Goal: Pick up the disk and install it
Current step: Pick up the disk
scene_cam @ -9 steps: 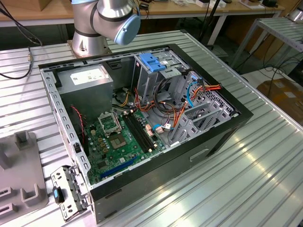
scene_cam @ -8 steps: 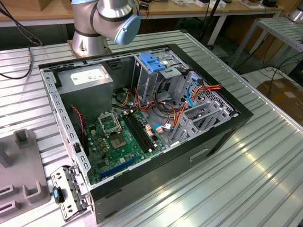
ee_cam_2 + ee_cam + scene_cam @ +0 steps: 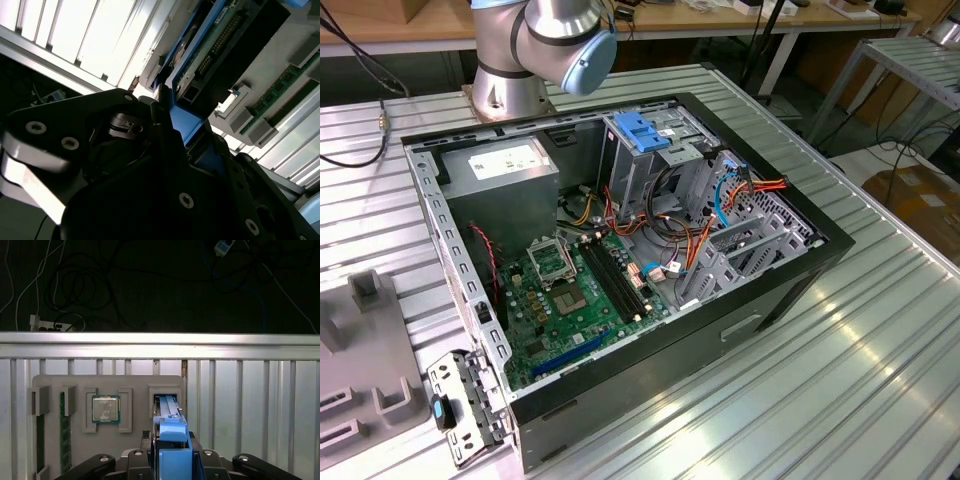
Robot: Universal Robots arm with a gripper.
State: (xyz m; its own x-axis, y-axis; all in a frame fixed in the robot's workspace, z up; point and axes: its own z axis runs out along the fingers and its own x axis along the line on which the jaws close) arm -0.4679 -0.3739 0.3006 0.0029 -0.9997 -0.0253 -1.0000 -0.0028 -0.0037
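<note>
Nearest the wrist cameras, the gripper point(image 3: 173, 441) had its two black fingers point(image 3: 196, 456) pressed flat against either side of the disk point(image 3: 168, 410). It was closed on the bright blue bracket, with no gap to be seen in both wrist views. The disk stood on edge, and its far end lay in a narrow slot of the grey holder point(image 3: 135, 382). Whether it rested on the bottom of that slot could not be told. In the second wrist view the disk's green circuit board and connector pins showed just past the fingertips.

On the holder, just beside the disk's slot, a processor chip point(image 3: 105, 408) lay flat in its square seat. Beyond the chip, near the holder's other edge, two green memory sticks point(image 3: 65, 435) stood in their grooves.

The holder lay on a ribbed aluminium table point(image 3: 250, 405). Past the table's rim behind the holder, loose cables point(image 3: 75, 285) trailed over a dark floor.

In the exterior view an open computer case point(image 3: 650, 390) sat on the table to the exterior view's right of the holder, near it but apart — motherboard point(image 3: 560, 300) up, with a blue drive cage point(image 3: 642, 130) at the side away from the holder. The arm's base point(image 3: 510, 85) rose behind the case.
</note>
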